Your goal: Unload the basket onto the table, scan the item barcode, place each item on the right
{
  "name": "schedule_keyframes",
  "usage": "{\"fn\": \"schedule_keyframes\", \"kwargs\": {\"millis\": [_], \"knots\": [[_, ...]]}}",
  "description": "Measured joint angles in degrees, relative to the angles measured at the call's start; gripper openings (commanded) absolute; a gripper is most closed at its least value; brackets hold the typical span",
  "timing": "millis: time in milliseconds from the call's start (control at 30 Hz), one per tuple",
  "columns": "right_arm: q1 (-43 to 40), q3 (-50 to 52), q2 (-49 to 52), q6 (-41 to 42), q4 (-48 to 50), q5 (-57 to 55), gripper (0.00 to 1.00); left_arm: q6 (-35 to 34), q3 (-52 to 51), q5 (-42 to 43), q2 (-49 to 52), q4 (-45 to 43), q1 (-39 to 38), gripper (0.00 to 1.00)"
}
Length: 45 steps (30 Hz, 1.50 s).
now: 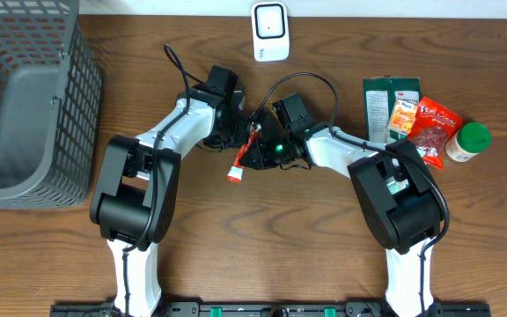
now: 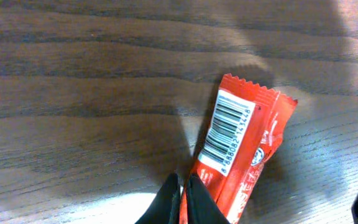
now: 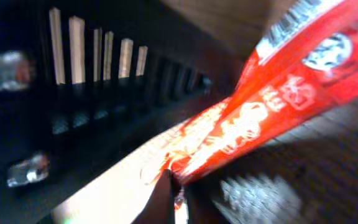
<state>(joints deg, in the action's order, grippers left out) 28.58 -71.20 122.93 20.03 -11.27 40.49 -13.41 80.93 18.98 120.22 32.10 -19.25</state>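
Red snack wrapper [image 2: 241, 149] is pinched by both claws: left claw [image 2: 182, 190] clenched on the end away from its barcode [image 2: 227, 127], right claw [image 3: 174, 186] clamped on its edge.

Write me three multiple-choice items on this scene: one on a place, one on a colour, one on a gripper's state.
1. Where does the grey basket stand?
A) at the left side
B) at the right side
C) between the two arms

2. What colour is the wrapper bearing the barcode?
A) blue
B) red
C) green

3. How is the left gripper?
A) wide open
B) shut on nothing
C) shut on the wrapper

Key:
1 A, the overhead view shows it at the far left.
2 B, the left wrist view shows red film around the white barcode label.
3 C, it is pinched on the wrapper's end in its own wrist view.
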Motion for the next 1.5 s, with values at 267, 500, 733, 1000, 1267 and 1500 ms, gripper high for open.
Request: {"fn": "schedule_keyframes", "kwargs": {"millis": [267,500,733,1000,1267,1500], "knots": [[-0.2,-0.3,-0.8,0.9,-3.1,-1.8,0.01,0.0,0.0,0.0,0.0,0.0,0.0,0.08],[-0.7,0.1,-4.7,0.5,-8.7,-11.2,0.01,0.0,0.0,0.3,-0.2,0.1,0.0,0.17],[-0.8,0.9,-9.3,-2.0,-15.6,-23.2,0.01,0.3,-0.7,0.0,-5.9,1.1,-0.1,0.25],[-0.7,1.0,-10.8,-10.9,-18.9,-28.7,0.01,0.2,-0.7,-5.8,-16.9,5.2,0.0,0.25],[2.2,0.8,-11.5,-22.4,-22.5,-40.7,0.01,0.1,-0.7,-14.7,-17.7,9.9,0.8,0.25],[4.4,-0.3,-12.8,-28.5,-24.5,-46.0,0.01,-1.6,-0.7,-16.9,-17.7,12.8,5.0,0.25]]}}
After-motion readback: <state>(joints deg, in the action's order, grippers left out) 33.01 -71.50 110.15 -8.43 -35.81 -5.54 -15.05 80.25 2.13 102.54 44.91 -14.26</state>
